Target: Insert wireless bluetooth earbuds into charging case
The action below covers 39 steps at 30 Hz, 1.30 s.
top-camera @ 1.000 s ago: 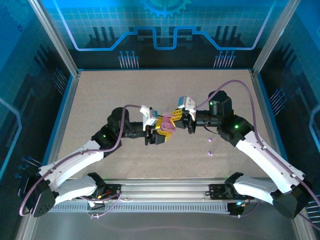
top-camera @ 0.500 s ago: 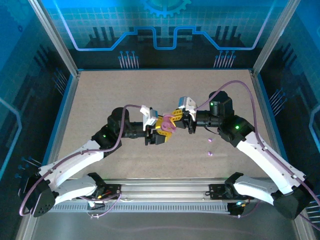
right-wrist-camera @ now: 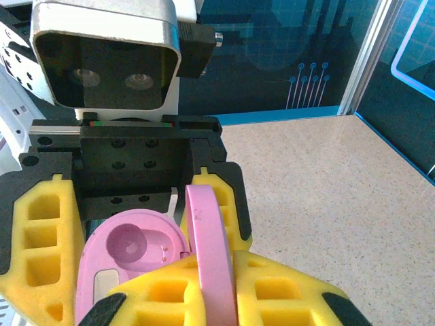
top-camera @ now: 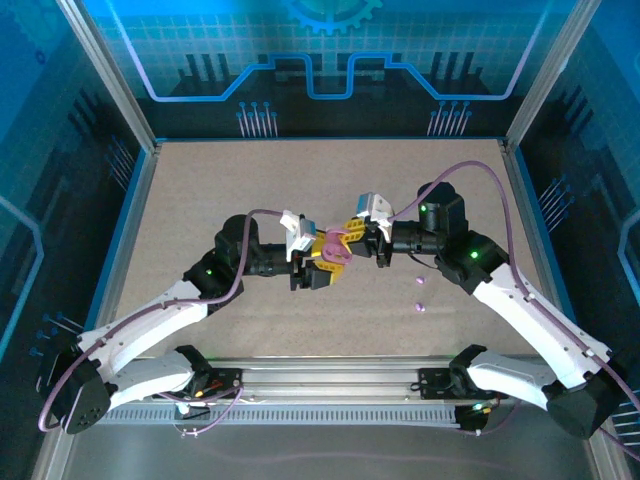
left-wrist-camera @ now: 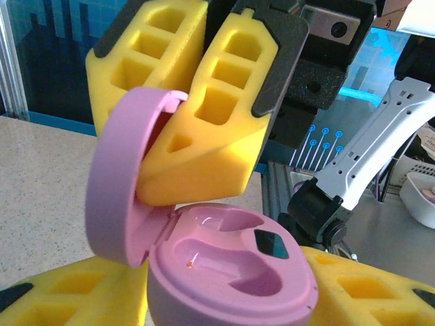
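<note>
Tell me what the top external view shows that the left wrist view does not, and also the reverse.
Top external view: two small purple earbuds lying on the table, apart from the case. Left wrist view: the inside of the case, with both wells empty. Shared: the pink case is open, the left gripper holds its base and the right gripper pinches its lid.

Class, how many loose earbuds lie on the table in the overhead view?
2. The far earbud lies beside the right arm; the near earbud lies just below it, toward the table's near edge. Others may hide under the arms.
</note>
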Available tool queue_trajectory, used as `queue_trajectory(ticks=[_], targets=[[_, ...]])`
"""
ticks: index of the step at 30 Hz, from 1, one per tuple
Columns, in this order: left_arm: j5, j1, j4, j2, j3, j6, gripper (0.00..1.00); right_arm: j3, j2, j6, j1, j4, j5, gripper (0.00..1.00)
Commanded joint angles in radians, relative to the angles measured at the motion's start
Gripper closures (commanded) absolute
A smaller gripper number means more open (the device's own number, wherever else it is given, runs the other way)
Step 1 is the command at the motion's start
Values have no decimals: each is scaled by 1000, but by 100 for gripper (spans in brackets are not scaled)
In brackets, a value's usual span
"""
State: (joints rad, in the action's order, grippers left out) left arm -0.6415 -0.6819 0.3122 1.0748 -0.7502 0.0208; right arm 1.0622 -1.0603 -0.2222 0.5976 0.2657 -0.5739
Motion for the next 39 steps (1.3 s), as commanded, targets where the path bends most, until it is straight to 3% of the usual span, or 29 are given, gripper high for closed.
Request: queue_trajectory(ticks=[1,8,16,32,37,39], targets=[[-12,-9,31,6,-25,1,45,10,11,-17,19,0,20,87],[-10,-10,25,9,-26,-3,55,10,10,-17,22,-1,20,86],[-15,-9,7,5,-24,-21,50,15,7,-3,20,-1,16,86],[-23,-11,2,-2,-21,-30,67,50,-26,21,19,37,-2,83],[-8,-10,27,-5,-4,-28,71,59,-8,61,14,41,24,74],[3,-11,67,-6,16,-19,71,69,4,111,-4,47,30,64]])
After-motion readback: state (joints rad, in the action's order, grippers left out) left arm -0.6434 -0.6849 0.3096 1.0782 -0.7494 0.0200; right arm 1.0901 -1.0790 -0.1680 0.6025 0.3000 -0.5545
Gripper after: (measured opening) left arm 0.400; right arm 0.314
